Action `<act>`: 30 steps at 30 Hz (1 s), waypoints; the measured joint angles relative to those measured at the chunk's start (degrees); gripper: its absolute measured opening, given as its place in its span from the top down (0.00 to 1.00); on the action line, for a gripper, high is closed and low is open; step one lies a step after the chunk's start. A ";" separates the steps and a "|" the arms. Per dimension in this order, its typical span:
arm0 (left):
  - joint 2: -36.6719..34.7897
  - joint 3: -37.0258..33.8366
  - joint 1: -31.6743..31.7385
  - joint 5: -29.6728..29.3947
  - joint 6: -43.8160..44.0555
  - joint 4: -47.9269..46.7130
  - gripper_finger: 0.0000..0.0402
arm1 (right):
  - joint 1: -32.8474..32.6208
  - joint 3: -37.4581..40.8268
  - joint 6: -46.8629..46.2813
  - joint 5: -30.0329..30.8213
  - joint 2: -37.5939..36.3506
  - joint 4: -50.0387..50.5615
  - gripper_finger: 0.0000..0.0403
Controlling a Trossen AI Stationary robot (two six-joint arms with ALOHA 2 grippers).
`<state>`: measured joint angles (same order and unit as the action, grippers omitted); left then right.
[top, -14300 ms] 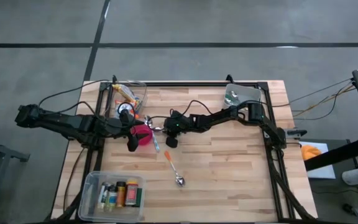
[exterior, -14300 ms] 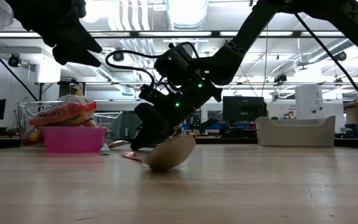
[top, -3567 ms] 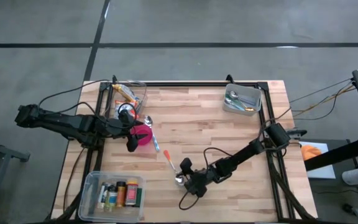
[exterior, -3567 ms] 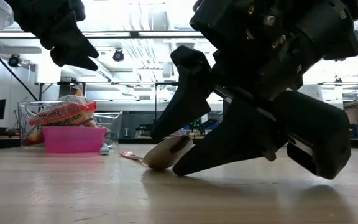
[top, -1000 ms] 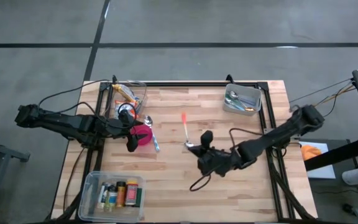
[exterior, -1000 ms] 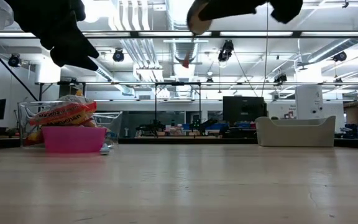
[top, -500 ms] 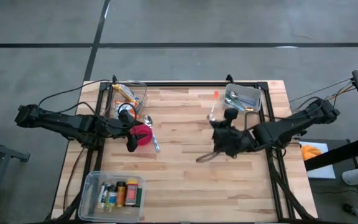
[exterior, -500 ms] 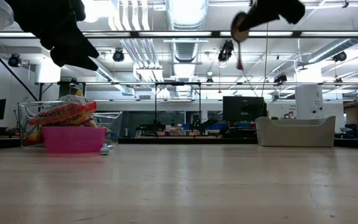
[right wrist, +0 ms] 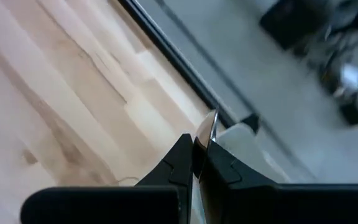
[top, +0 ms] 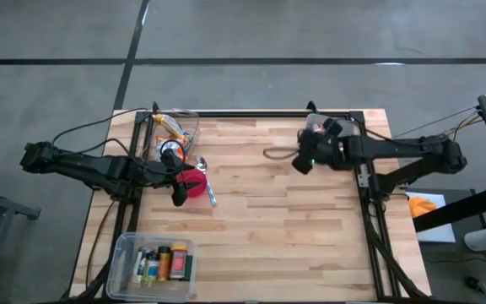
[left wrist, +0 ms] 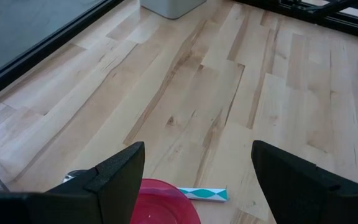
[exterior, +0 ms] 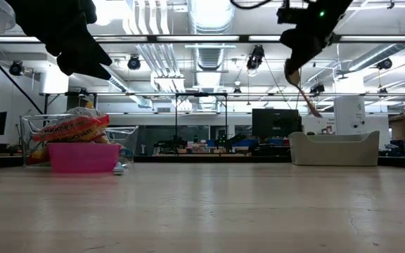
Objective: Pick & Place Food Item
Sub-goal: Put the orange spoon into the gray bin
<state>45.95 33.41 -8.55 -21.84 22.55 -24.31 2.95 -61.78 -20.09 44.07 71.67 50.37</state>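
Note:
My right gripper [exterior: 297, 60] is high over the table's far right, shut on a metal spoon [exterior: 302, 90] with a red handle end. The spoon hangs just left of the grey tray [exterior: 332, 149]. My left gripper [left wrist: 197, 163] stands open above the pink bowl [top: 196, 184] at the left, with nothing between its fingers. Behind the bowl, a snack bag [exterior: 72, 128] lies in a clear container [top: 178, 127]. A second spoon with a blue patterned handle [left wrist: 202, 194] lies on the table beside the bowl. My right gripper pinches the spoon between its two fingers just behind the bowl [right wrist: 209, 124], which sticks out edge-on past the fingertips [right wrist: 182, 155]. The spoon is lifted clear. Its handle slants down below the gripper, red end [exterior: 315, 111] lowest.
A clear bin [top: 153, 262] with several small bottles stands at the near left corner. The table's black frame rail [right wrist: 166, 53] runs along the far edge by the tray. Bare wood [top: 260, 228] spans the middle and near right.
My right gripper has swung from the table's middle toward the far right edge, rising a lot and rolling about its own line, and stays shut. The spoon has travelled with it high above the table, now beside the grey tray.

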 joint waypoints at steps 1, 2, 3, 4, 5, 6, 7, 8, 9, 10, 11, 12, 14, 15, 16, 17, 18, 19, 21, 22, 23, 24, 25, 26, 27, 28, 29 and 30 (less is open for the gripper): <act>0.00 0.00 0.02 -0.01 0.00 -0.01 0.26 | 1.67 0.00 -0.88 -1.70 -0.05 0.03 0.98; 0.00 0.00 0.01 -0.01 0.00 0.01 0.26 | 3.29 0.00 -1.75 -2.95 -0.05 0.14 0.98; 0.00 0.00 0.01 -0.01 0.01 -0.01 0.26 | 4.81 0.00 -2.52 -3.85 -0.05 0.50 0.98; 0.02 0.00 0.02 -0.01 0.01 0.00 0.26 | 6.29 0.00 -2.84 -4.39 -0.03 0.94 0.98; 0.00 0.00 0.02 -0.01 0.00 -0.01 0.26 | 7.67 0.00 -2.89 -4.83 -0.03 1.37 0.98; 0.00 0.00 0.01 -0.01 0.00 -0.01 0.26 | 8.88 0.02 -2.89 -5.17 -0.03 1.71 0.98; 0.00 0.00 0.00 -0.01 0.01 -0.01 0.26 | 10.06 0.12 -2.89 -5.32 -0.03 1.75 0.98; 0.01 0.00 0.02 0.00 0.01 0.00 0.26 | 11.06 0.26 -2.89 -5.36 -0.03 1.75 0.98; 0.00 0.00 0.00 0.00 0.02 0.00 0.26 | 12.02 0.46 -2.87 -5.41 -0.03 1.77 0.98; 0.01 0.00 -0.01 0.00 0.00 -0.01 0.26 | 13.05 0.67 -2.87 -5.53 -0.03 1.74 0.98; 0.01 -0.01 0.00 -0.01 0.01 0.00 0.26 | 13.98 0.95 -2.89 -5.64 -0.03 1.73 0.98; 0.02 0.00 0.02 0.00 0.01 -0.01 0.26 | 14.96 1.32 -2.89 -5.83 -0.03 1.70 0.98; 0.02 0.00 0.01 -0.01 0.01 -0.01 0.26 | 16.97 2.31 -2.97 -7.30 -0.03 1.21 0.98; 0.02 0.00 0.01 -0.01 0.01 -0.01 0.26 | 17.92 3.01 -3.18 -8.10 0.01 0.91 0.98; 0.02 0.00 0.00 -0.01 0.00 -0.01 0.26 | 18.79 3.78 -3.60 -8.64 0.01 0.39 0.98; 0.00 0.00 0.01 -0.01 0.00 -0.01 0.26 | 19.73 4.71 -4.03 -9.28 0.01 -0.41 0.98; 0.01 0.00 0.02 -0.01 0.00 0.00 0.26 | 20.58 5.75 -4.44 -9.81 0.01 -1.21 0.98; 0.01 0.00 0.02 -0.01 0.02 0.01 0.26 | 21.31 6.95 -4.83 -10.10 0.01 -2.14 0.98; 0.01 0.00 0.00 -0.01 0.01 0.00 0.26 | 22.54 9.35 -5.06 -10.29 0.06 -4.40 0.98; 0.01 0.00 0.01 0.00 0.01 -0.01 0.26 | 23.07 10.51 -5.06 -10.29 0.06 -5.64 0.98; 0.00 0.00 -0.01 -0.01 0.02 -0.01 0.26 | 23.60 11.57 -5.06 -10.30 0.06 -6.96 0.98; 0.02 0.00 0.00 -0.01 0.02 0.01 0.26 | 24.05 12.65 -5.06 -10.41 0.06 -8.41 0.98; 0.00 0.00 0.02 0.00 0.00 -0.01 0.26 | 24.45 13.70 -5.06 -11.02 0.06 -9.98 0.98; 0.00 0.00 0.01 -0.01 0.00 -0.01 0.26 | 24.94 14.63 -5.06 -11.83 0.06 -11.19 0.98; 0.01 0.00 0.00 -0.01 0.00 -0.01 0.26 | 25.43 15.56 -5.04 -12.64 0.06 -12.31 0.98; 0.00 0.00 0.01 -0.01 0.02 0.01 0.26 | 25.86 16.46 -5.03 -13.36 0.06 -13.27 0.98; 0.00 0.00 0.00 -0.01 0.01 -0.01 0.26 | 26.32 17.30 -5.13 -14.05 0.06 -14.11 0.98; 0.00 0.00 0.02 0.00 0.02 -0.01 0.26 | 26.72 18.17 -5.24 -14.59 0.06 -14.86 0.98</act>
<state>45.95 33.41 -8.54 -21.84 22.57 -24.32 29.67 -43.61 -25.32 29.48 71.72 35.51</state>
